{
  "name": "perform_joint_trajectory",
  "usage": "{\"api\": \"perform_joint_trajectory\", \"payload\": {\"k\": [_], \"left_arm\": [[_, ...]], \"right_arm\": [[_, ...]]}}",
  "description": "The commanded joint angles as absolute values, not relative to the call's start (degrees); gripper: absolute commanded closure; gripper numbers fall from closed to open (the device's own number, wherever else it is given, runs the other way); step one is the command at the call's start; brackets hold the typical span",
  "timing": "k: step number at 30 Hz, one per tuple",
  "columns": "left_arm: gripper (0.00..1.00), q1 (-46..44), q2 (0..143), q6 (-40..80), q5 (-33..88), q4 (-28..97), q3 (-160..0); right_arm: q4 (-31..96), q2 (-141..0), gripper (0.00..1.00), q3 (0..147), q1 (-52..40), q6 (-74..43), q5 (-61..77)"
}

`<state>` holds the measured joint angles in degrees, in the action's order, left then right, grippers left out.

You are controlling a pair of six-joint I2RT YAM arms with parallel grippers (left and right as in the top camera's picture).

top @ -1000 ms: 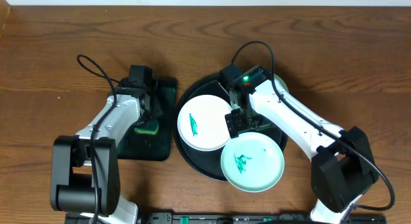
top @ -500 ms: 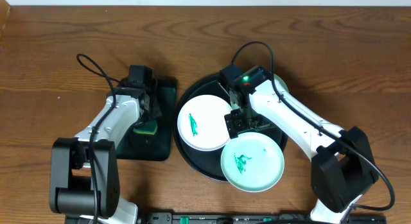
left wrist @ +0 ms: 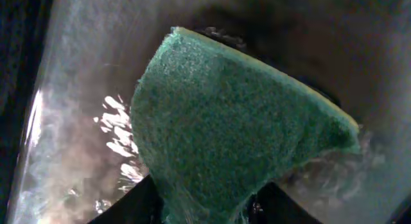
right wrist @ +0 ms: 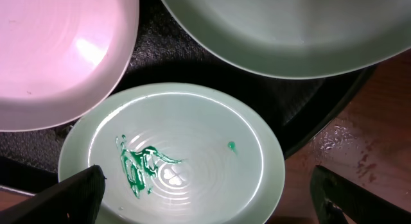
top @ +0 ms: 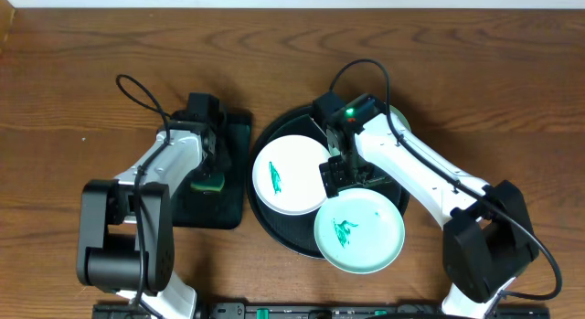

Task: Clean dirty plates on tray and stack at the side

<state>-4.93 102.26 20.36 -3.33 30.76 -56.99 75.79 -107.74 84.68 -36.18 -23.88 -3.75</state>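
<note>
On the round black tray (top: 294,125) lie a white plate (top: 288,175) with a green smear and a mint plate (top: 359,231) with a green smear, the latter overhanging the tray's front rim. A second mint plate (top: 400,121) is mostly hidden under the right arm. My right gripper (top: 336,177) hangs open just above the front mint plate (right wrist: 192,147), one finger at each side and nothing held. My left gripper (left wrist: 215,185) is partly open around a green sponge (left wrist: 237,121) resting on the wet rectangular tray (top: 236,136).
The rectangular black tray sits directly left of the round tray, almost touching it. Bare wooden table (top: 475,63) surrounds both. The right arm's cable (top: 366,68) loops above the round tray. A wet patch shows on the wood (right wrist: 359,147) beside the tray rim.
The left arm's elbow and cable have shifted slightly to the right. The sponge stays at the same spot on the rectangular tray. The right arm and the plates have not moved.
</note>
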Motion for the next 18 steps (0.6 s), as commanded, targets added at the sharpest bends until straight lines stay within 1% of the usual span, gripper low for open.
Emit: {"api": "perform_joint_trajectory", "payload": {"k": [1,2,5,6,7,8,11,18], "left_arm": [[0.58,-4.67,105.36,19.94,-4.95,30.98,-56.14],[0.57,-4.67,105.32,19.94,-4.95,30.96,-56.14],[0.47,-4.67,105.12,19.94,-4.93,31.00,-56.14],[0.42,-4.67,105.12,19.97,-4.95,31.00,-56.14],[0.35,-4.67,105.12,19.97,-4.93,31.00,-56.14],[0.32,-4.67,105.12,19.97,-4.95,31.14,-56.14],[0.29,-4.67,104.81,19.97,-4.95,32.27,-56.14],[0.28,-4.69,99.13,19.94,-4.95,34.28,-56.14]], "right_arm": [[75.85,-107.53,0.01,84.68,-36.53,-23.73,-3.33],[75.85,-107.53,0.01,84.68,-36.53,-23.73,-3.31],[75.83,-107.53,0.01,84.68,-36.53,-23.73,-3.33],[75.83,-107.53,0.01,84.68,-36.53,-23.73,-3.33],[75.85,-107.53,0.01,84.68,-36.53,-23.73,-3.33],[75.85,-107.53,0.01,84.68,-36.53,-23.73,-3.31],[75.85,-107.53,0.01,84.68,-36.53,-23.73,-3.33],[75.64,-107.53,0.01,84.68,-36.53,-23.73,-3.33]]}}
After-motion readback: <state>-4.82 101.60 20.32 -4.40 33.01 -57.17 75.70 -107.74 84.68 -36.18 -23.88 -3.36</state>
